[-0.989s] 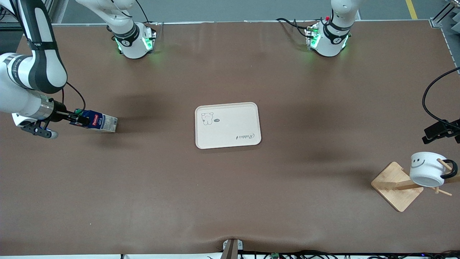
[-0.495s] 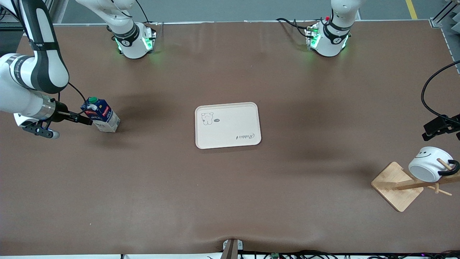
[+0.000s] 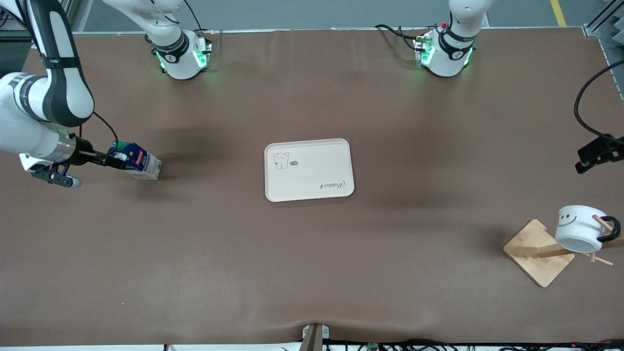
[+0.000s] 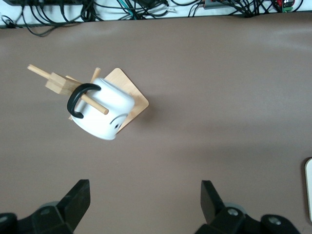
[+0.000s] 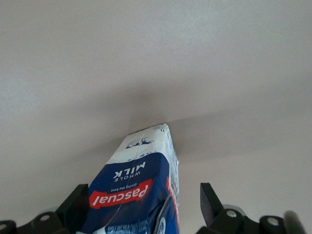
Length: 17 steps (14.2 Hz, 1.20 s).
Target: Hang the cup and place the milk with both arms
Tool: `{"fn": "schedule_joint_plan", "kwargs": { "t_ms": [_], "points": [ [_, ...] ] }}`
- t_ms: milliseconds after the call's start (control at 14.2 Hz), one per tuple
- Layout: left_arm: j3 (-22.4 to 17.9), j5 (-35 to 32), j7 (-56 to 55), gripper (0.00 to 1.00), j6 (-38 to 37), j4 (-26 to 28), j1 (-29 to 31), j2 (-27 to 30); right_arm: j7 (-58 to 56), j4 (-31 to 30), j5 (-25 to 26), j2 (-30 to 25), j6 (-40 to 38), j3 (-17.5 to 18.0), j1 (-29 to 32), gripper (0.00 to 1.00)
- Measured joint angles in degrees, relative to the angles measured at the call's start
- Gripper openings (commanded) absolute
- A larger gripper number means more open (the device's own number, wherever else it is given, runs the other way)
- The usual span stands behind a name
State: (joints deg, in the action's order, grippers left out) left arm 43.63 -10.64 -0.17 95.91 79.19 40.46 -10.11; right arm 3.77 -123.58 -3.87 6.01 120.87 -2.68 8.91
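Right gripper (image 3: 116, 161) low over the table at mid-height of the front frame, hard by the edge at the right arm's end. Jaws spread wide, gripping nothing. Between them the milk (image 3: 139, 165), standing upright – green cap up against the gripper, white lower part down on the brown table (image 3: 312, 273). In the right wrist view, milk (image 5: 141, 195) rising from the bottom edge of the frame between the two fingers (image 5: 78, 207), label reading upside down, closer to one finger than the other; whether touching that one, cannot tell.

Left gripper (image 3: 597, 151) up in the air at mid-height of the front frame, at the edge by the left arm's end, over bare table. Jaws wide apart here too – seen as such in the left wrist view (image 4: 141, 200), with nothing between them.

Cup (image 3: 580, 228) well apart from those jaws, in the lower corner of the front frame at the left arm's end, hung by its black handle on a peg of the wooden rack (image 3: 538, 253), smiley face showing. Same cup (image 4: 105, 114) in the upper part of the left wrist frame, peg through the handle, rack base (image 4: 134, 95) under it.

Cream tray (image 3: 312, 165) flat in the middle of the front frame, between the two ends.
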Motion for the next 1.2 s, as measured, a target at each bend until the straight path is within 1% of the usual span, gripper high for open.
{"fn": "schedule_joint_plan", "kwargs": {
  "t_ms": [141,212,353,565,707,918,989,1060,1201],
  "points": [
    [-1.0,0.0,-0.4,1.00,-2.6,0.0,-1.2,2.7,-0.1,2.0,0.0,0.0,0.5,0.1,0.0,1.00],
    [-3.4,0.2,-1.5,1.00,-4.5,0.0,-3.6,3.9,-0.3,3.7,0.0,0.0,0.6,0.2,0.0,1.00],
    [-10.0,2.4,-4.0,1.00,-7.9,0.1,-10.5,5.6,-1.9,7.4,0.0,0.1,0.5,0.4,0.0,1.00],
    [-20.4,5.7,-5.1,1.00,-9.7,0.5,-20.5,6.5,-3.7,10.7,0.0,0.3,0.5,0.7,-0.2,1.00],
    [-25.4,5.9,-8.4,1.00,-10.1,0.6,-26.3,6.6,-4.3,12.5,0.0,0.4,0.5,0.9,-0.4,1.00],
    [-28.9,5.9,-12.2,1.00,-10.5,1.3,-32.1,7.1,-6.1,16.4,0.6,0.4,-0.1,1.0,-1.3,1.00],
    [-29.8,5.9,-12.7,1.00,-10.5,1.5,-33.5,7.2,-6.4,17.9,0.6,0.4,-1.9,1.1,-1.7,1.00],
    [-30.5,5.9,-12.9,1.00,-10.5,1.7,-34.4,7.5,-6.5,19.6,0.8,0.4,-5.0,1.1,-2.2,1.00],
    [-32.5,5.9,-12.9,1.00,-10.5,2.8,-36.0,8.5,-6.5,25.4,2.0,0.4,-15.3,1.1,-2.7,1.00]
  ]
}}
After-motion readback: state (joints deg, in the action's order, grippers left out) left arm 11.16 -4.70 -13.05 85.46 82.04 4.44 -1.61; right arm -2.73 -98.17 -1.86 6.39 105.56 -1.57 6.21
